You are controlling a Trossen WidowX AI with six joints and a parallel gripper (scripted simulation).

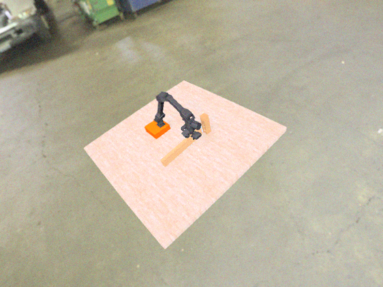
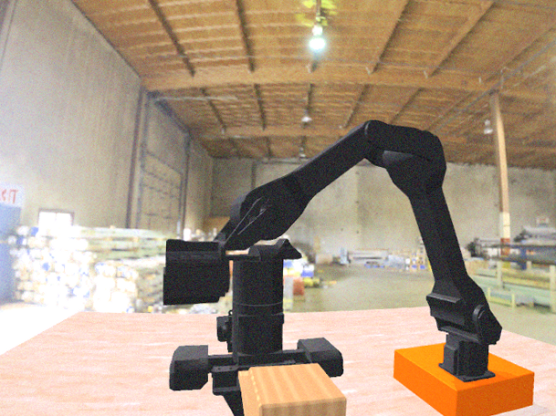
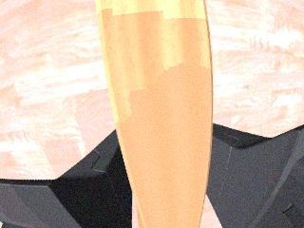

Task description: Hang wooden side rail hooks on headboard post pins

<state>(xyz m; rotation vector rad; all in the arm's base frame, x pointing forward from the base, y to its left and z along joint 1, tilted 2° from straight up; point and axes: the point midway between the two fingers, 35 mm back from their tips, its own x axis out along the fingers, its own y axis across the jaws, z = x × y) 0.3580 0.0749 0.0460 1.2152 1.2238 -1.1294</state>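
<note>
The wooden side rail [image 1: 177,152] [image 3: 161,85] runs from its far end, low at the table, up to my gripper in the top view. My gripper [image 1: 192,137] [image 3: 152,125] points down and is shut on the rail near its post end, with a dark finger on each side of the wood in the wrist view. The headboard post [image 1: 205,123] [image 2: 293,390] stands upright just beyond the gripper. In the exterior view the post hides the fingertips and the rail. The steel hooks, the pins and whether they touch cannot be made out.
The arm's orange base block [image 1: 157,128] [image 2: 493,397] sits on the pale wooden table top [image 1: 177,207] [image 2: 75,350], to one side of the rail. The arm arches from this block over to the rail's post end, with the post close beside the gripper.
</note>
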